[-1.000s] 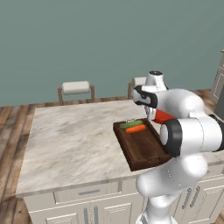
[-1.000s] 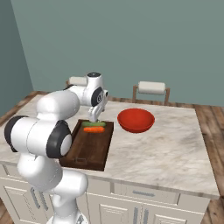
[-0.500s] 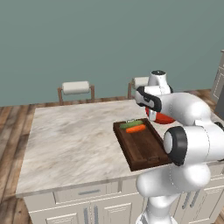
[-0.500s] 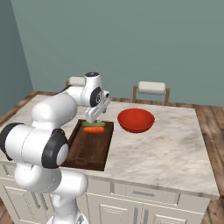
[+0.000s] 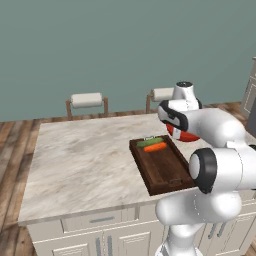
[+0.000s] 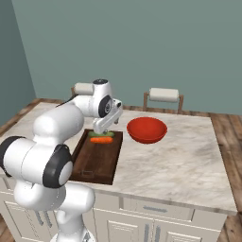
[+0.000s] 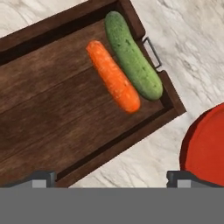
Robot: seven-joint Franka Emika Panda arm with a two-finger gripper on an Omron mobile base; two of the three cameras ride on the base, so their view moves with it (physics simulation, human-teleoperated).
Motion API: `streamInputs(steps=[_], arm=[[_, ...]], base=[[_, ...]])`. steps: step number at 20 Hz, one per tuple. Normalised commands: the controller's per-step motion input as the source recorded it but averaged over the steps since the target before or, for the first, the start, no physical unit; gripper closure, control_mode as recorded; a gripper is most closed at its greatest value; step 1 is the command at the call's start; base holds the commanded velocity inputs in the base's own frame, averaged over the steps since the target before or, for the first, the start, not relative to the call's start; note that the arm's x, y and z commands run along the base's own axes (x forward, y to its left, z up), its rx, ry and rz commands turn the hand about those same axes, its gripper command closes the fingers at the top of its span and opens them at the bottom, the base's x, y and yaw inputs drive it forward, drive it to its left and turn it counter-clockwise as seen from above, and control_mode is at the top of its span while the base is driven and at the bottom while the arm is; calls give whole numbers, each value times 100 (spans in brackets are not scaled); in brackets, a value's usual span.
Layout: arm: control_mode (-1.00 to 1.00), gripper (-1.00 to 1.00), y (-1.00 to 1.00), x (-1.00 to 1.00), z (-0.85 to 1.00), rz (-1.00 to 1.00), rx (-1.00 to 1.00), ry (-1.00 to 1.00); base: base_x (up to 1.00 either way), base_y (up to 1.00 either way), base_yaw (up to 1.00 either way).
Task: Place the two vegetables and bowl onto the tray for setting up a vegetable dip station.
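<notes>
In the left base view, a dark brown wooden tray (image 5: 162,167) is seen on the marble bench (image 5: 80,165), with a green cucumber (image 5: 149,142) and an orange carrot (image 5: 155,147) laid side by side at its far end. The red bowl (image 5: 181,135) is largely hidden behind the arm.

In the right base view, the whole bowl (image 6: 147,130) is shown, smooth and shallow, resting on the bench at 3 o'clock of the tray (image 6: 97,163), just beside it. The gripper (image 6: 106,128) is above the vegetables.

In the hand view, the carrot (image 7: 113,77) and cucumber (image 7: 132,55) are seen touching lengthwise beside a metal handle (image 7: 152,52); the bowl's rim (image 7: 205,146) appears at 4 o'clock. The fingertips (image 7: 40,177) are set wide apart, nothing between them.
</notes>
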Motion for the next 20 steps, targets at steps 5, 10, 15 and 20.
streamInputs(steps=[5, 10, 15, 20], arm=[[-100, -100, -15, 0, 5, -8, -1, 0], [-100, -100, -17, 0, 5, -8, 0, 0], [-100, -100, -14, 0, 0, -6, 0, 0], [-100, -100, -15, 0, -1, -3, 0, 0]], base=[[0, 0, 0], [0, 0, 0], [0, 0, 0], [0, 0, 0]])
